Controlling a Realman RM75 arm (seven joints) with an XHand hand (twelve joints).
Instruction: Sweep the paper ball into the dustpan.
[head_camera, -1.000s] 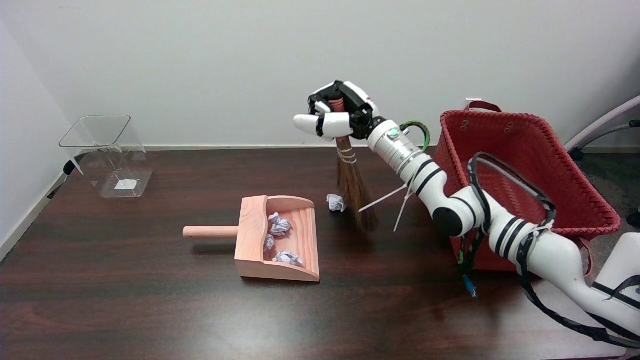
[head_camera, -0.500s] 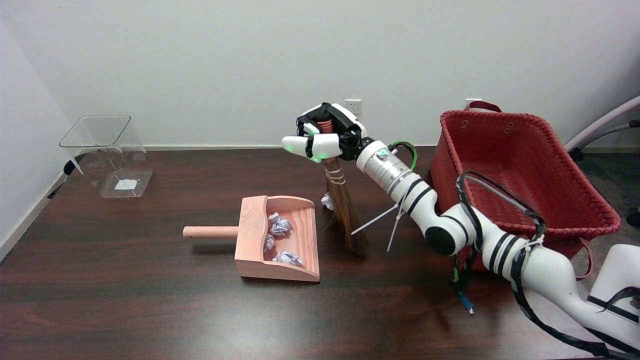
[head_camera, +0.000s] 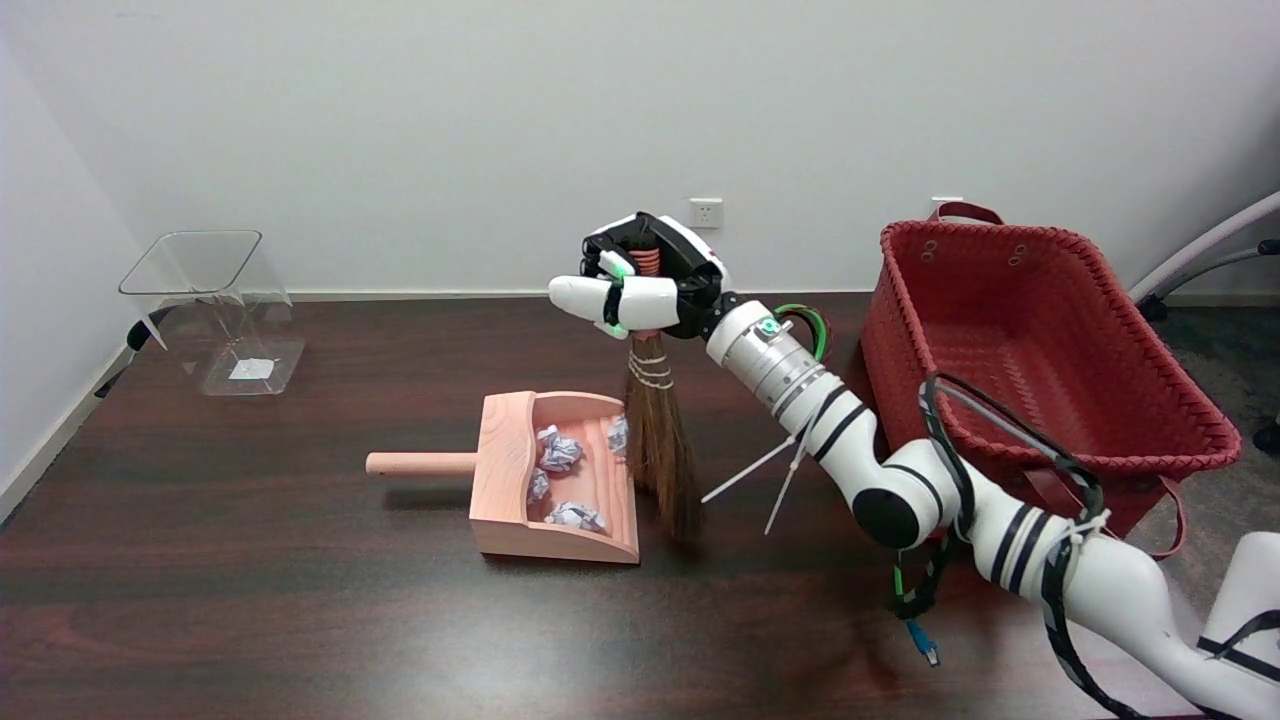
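My right hand (head_camera: 640, 285) grips the top of a small straw broom (head_camera: 660, 455) and holds it nearly upright. The broom's brown bristles stand against the open right edge of the wooden dustpan (head_camera: 505, 470). A crumpled paper ball (head_camera: 618, 436) lies just inside the pan's mouth, touching the bristles. Three more paper balls (head_camera: 560, 450) lie deeper in the pan. The pan's round handle (head_camera: 420, 463) points left.
A red woven basket (head_camera: 1040, 340) stands at the right, close behind my right arm. A clear plastic bin (head_camera: 215, 310) sits at the far left of the dark wooden table (head_camera: 300, 620). Loose zip-tie ends stick out from my forearm.
My right hand has carried the broom left and down to the pan's mouth. The paper ball has been pushed from the table into the dustpan.
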